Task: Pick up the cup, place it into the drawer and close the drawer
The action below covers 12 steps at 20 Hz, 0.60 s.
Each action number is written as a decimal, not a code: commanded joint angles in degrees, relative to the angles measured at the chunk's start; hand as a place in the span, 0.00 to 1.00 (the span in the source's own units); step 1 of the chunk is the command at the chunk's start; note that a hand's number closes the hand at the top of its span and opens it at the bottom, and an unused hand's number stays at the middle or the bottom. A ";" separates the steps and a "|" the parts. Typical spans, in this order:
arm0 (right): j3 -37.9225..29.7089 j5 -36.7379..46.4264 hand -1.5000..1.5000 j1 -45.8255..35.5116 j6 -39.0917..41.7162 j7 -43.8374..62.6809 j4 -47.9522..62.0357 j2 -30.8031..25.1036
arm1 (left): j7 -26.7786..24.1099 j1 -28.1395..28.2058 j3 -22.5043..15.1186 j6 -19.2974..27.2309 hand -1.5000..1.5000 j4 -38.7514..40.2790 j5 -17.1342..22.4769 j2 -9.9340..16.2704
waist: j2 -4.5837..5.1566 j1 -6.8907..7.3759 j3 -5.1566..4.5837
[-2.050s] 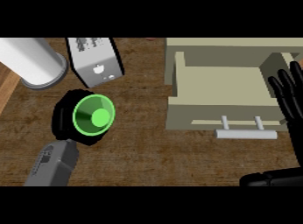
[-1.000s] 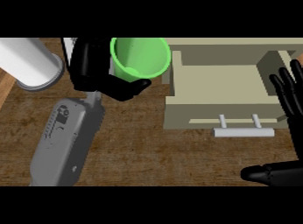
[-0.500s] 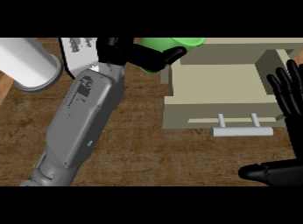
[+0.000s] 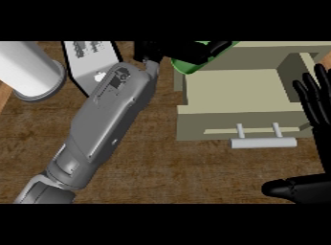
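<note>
Cup (image 4: pixel 196 60), bright green, tilted, within left hand (image 4: pixel 170 50) fingers.

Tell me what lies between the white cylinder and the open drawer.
In the head view, the left forearm crosses between the white cylinder and the drawer, along with a white device behind it.

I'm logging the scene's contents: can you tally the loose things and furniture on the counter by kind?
Green cup, held by the left hand: 1
Beige drawer unit, open: 1
White cylinder: 1
White flat device: 1
Total: 4
</note>
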 commanded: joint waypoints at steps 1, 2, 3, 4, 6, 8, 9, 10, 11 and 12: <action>-0.44 -1.12 0.00 -1.44 -0.04 1.84 -0.65 -0.61 | -2.97 -3.88 -2.39 1.55 1.00 7.03 2.62 -0.01 | 0.06 -0.20 0.00; -3.10 -2.44 0.00 -1.34 2.15 -1.36 2.62 -2.25 | -4.97 -2.03 -5.10 3.81 1.00 7.09 4.82 -0.01 | 0.13 -0.44 0.01; -2.46 -2.96 0.00 -0.54 2.27 -0.17 0.43 -2.15 | -5.88 -1.93 -5.83 1.53 1.00 9.96 6.47 -0.01 | 0.25 -1.06 0.01; 0.56 0.51 0.00 0.72 -0.80 1.94 -2.47 0.15 | -3.62 -3.01 -7.33 4.34 1.00 7.34 7.26 -0.01 | -0.03 -0.39 -0.01; 0.18 0.22 0.00 1.19 1.73 -2.35 1.47 -0.21 | -4.07 -6.63 -8.62 5.03 1.00 12.63 9.61 -0.01 | 0.30 -1.32 0.03; -0.59 -0.72 0.00 -2.99 -0.37 -1.16 3.47 0.64 | -6.56 -8.43 -6.27 1.66 1.00 18.24 9.71 -0.01 | 0.61 -1.38 0.02; -1.33 -2.11 0.00 -4.54 0.42 0.95 2.04 -1.05 | -6.61 -6.31 -12.99 5.77 1.00 15.11 13.69 -0.01 | 0.46 -2.23 0.02; -0.16 -0.76 0.00 -3.32 0.35 0.29 2.37 -0.42 | -4.37 -10.75 -11.54 4.83 1.00 18.58 12.73 -0.01 | 0.63 -2.53 0.04; 0.02 0.18 0.00 -1.16 1.67 -4.07 3.54 0.05 | -7.46 -8.78 -10.98 2.71 1.00 21.08 12.67 -0.01 | 0.88 -2.75 0.06; -2.72 -3.13 0.00 -2.23 2.11 -0.97 2.75 -1.85 | -5.82 -10.77 -10.68 1.89 1.00 21.55 12.38 -0.01 | 0.52 -1.80 0.04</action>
